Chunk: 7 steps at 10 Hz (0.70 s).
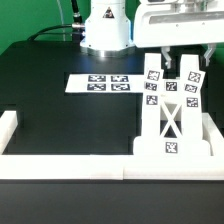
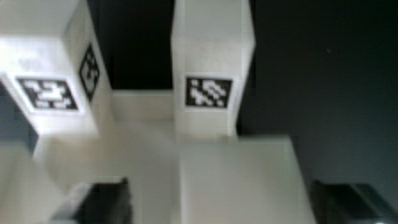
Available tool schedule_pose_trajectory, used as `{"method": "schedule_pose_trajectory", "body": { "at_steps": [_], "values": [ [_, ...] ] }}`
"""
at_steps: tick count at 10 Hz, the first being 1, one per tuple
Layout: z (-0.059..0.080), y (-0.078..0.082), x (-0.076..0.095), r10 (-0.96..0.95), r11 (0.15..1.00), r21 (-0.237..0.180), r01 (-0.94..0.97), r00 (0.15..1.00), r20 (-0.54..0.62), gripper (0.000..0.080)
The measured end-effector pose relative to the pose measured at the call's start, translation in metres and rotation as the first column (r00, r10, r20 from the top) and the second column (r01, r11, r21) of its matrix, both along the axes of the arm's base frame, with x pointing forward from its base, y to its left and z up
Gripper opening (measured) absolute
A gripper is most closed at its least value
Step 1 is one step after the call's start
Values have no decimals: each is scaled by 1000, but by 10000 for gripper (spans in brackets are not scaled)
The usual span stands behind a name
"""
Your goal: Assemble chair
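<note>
My end effector (image 1: pixel 174 62) released, fingers spread either side of the white chair's right upright, its top half-hidden, tags blurred in wrist view

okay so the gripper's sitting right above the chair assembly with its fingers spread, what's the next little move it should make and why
Probably lift straight up and away. In the wrist view both fingers stand apart on either side of one upright of the chair, gripping nothing. In the exterior view the gripper hangs over the uprights, and the chair rests against the white border rail. A vertical retreat seems least likely to knock the uprights.
</note>
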State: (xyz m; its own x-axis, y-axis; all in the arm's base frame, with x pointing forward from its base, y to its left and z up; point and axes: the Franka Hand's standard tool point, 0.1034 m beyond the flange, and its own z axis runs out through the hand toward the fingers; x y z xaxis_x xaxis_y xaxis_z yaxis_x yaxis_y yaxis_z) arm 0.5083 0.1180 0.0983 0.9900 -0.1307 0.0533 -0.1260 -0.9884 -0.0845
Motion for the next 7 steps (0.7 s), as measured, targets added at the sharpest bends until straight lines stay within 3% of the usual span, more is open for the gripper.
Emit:
{"method": "schedule_pose_trajectory", "body": {
  "at_steps": [1, 3, 7],
  "values": [
    [-5, -1, -4, 1, 1000, -5, -1, 1000, 10, 618],
    [-6, -1, -4, 1, 1000, -6, -1, 1000, 1, 640],
    [31, -2, 5, -1, 999, 34, 3, 998, -62, 649]
  ]
}}
